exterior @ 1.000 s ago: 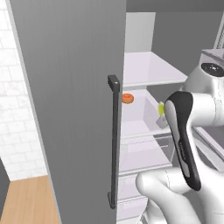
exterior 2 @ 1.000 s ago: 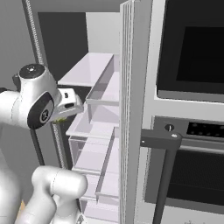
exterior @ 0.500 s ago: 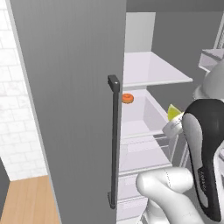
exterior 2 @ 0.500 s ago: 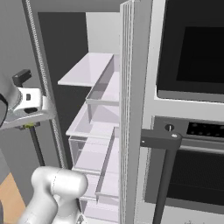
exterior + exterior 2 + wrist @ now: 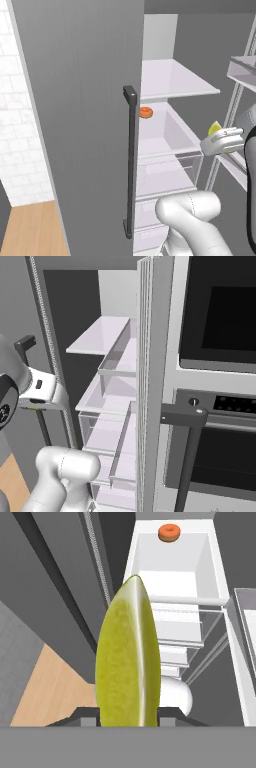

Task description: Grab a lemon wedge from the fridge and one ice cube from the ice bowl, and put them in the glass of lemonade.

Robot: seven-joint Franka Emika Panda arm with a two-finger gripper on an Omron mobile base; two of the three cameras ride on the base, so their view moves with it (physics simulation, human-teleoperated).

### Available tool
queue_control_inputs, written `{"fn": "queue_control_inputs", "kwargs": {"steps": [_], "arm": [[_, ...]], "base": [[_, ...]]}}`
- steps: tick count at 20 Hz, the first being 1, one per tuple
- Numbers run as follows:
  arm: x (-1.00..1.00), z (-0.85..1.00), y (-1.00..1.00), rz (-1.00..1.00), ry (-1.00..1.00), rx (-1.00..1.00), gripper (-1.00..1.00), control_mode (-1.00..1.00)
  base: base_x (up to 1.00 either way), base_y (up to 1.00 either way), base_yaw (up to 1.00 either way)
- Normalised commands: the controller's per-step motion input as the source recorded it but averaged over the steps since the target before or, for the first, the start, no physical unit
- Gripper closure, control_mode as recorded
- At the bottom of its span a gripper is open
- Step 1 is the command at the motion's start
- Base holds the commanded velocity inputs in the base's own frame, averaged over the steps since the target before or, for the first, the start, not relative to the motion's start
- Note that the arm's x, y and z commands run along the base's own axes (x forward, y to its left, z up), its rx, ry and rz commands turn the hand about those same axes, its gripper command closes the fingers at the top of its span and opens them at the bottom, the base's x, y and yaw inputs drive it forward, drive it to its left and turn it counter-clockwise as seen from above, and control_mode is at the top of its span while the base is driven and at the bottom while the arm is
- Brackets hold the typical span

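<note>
Left base view: the gripper (image 5: 223, 141) hangs outside the open fridge (image 5: 80, 115), right of its shelves, with the wedge (image 5: 214, 128) poking up from its tip. An orange item (image 5: 145, 112) sits deep on a shelf.

Right base view: the hand is at the left edge, in front of the fridge (image 5: 150, 381) opening.

Hand view: the 2 fingers are clamped on the wedge (image 5: 128, 657), its long axis running straight out from between them. The glass lies elsewhere, so I judge the arm must carry it away.

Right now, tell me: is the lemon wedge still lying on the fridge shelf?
No. The hand view shows the lemon wedge clamped upright in the gripper, outside the fridge.
</note>
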Motion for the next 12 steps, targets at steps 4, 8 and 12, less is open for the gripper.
{"fn": "queue_control_inputs", "kwargs": {"steps": [4,8,12], "arm": [[0.00,0.00,0.00,0.00,0.00,0.00,1.00,-1.00],[0.00,0.00,0.00,0.00,0.00,0.00,1.00,-1.00],[0.00,0.00,0.00,0.00,0.00,0.00,1.00,1.00]], "base": [[0.00,0.00,0.00],[0.00,0.00,0.00],[-0.08,0.00,0.00]]}}
